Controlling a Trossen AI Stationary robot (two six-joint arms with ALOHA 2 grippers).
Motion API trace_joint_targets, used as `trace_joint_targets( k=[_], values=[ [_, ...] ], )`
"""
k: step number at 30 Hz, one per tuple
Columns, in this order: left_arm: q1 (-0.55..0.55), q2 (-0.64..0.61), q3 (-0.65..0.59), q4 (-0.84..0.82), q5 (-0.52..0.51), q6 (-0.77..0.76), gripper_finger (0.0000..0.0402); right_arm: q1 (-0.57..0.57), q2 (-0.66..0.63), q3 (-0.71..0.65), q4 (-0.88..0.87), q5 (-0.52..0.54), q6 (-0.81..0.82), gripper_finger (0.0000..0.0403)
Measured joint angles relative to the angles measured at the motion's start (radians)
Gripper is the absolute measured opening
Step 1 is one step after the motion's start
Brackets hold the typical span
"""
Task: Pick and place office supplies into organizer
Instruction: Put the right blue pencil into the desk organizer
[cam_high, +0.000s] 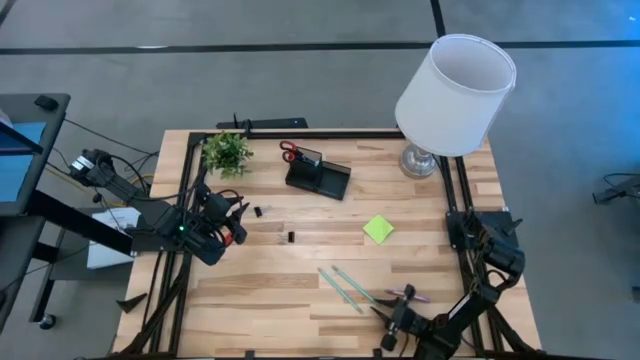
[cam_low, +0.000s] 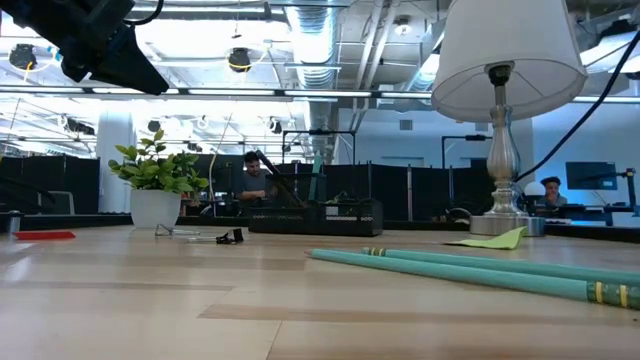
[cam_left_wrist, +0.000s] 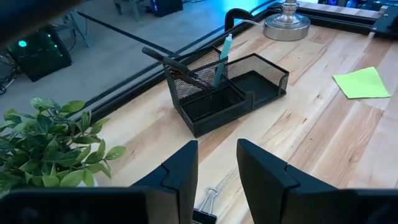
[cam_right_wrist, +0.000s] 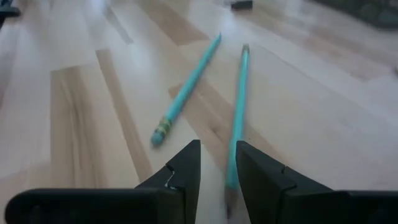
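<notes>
A: Organizer (cam_left_wrist: 227, 93) contents?
B: Tall section: red-handled scissors (cam_high: 289, 152), one teal pen (cam_left_wrist: 220, 61). Low tray section: nothing visible.
A: Grippers?
B: Left gripper (cam_left_wrist: 217, 180) spread, empty, above binder clip (cam_left_wrist: 204, 208). Right gripper (cam_right_wrist: 217, 174) spread over two teal pencils (cam_right_wrist: 186, 90).

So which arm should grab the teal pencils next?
Probably the right. Its end effector hovers open right over one teal pencil, the other just beside it. The left end effector sits across the table, above a binder clip near the plant.
</notes>
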Motion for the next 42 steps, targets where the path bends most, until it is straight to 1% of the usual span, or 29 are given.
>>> trace_joint_targets(
  k=[6,11,18,25,38,42],
  values=[
    [0.0,0.0,0.0,-0.001,0.0,0.005,0.0109,-0.003,0.005,-0.038,0.031,-0.049,0.093,0.0097],
    [0.0,0.0,0.0,-0.004,0.0,0.009,0.0109,-0.006,0.048,-0.042,0.049,-0.023,0.065,0.0097],
    [0.0,0.0,0.0,-0.004,0.0,0.021,0.0109,-0.024,0.052,-0.021,0.063,-0.029,0.035,0.0097],
    [0.0,0.0,0.0,-0.004,0.0,0.022,0.0109,-0.051,0.051,-0.018,0.051,-0.044,0.053,0.0097],
    [0.0,0.0,0.0,-0.004,0.001,0.022,0.0109,-0.132,0.047,-0.017,0.062,-0.067,0.051,0.0097],
    [0.0,0.0,0.0,-0.005,0.012,0.022,0.0109,-0.134,0.048,-0.017,0.052,-0.071,0.054,0.0082]
  ],
)
